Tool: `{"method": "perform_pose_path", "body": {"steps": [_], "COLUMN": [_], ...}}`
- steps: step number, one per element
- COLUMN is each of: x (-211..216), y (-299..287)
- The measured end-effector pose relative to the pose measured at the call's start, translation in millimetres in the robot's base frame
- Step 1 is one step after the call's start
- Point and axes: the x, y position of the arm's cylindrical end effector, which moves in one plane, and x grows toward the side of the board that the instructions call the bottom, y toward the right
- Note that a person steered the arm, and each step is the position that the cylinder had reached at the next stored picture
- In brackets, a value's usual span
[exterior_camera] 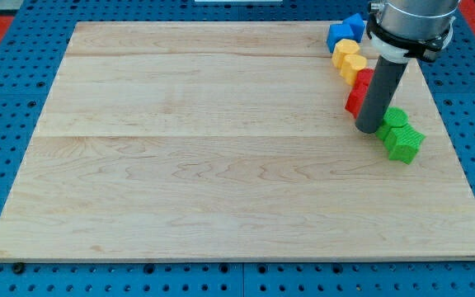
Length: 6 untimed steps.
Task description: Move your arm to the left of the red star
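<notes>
The red star (358, 92) lies near the view's upper right of the wooden board (221, 148), partly hidden behind my rod. My tip (369, 129) rests on the board just below the red block, touching or nearly touching its lower edge, with the green blocks to its right. Which red shape is which cannot be made out, because the rod covers part of it.
Two blue blocks (346, 31) sit at the view's top right. Yellow blocks (349, 58) lie just below them, above the red. A green cylinder (395, 118) and a green star (402, 142) lie right of my tip. The board's right edge is close.
</notes>
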Motion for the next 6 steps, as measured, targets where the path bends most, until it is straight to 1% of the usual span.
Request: {"method": "perform_pose_path", "body": {"steps": [1,2,3,4,6], "x": [8,1,-26,-43,-43], "y": [-32,-84,-103,-100,-60]}}
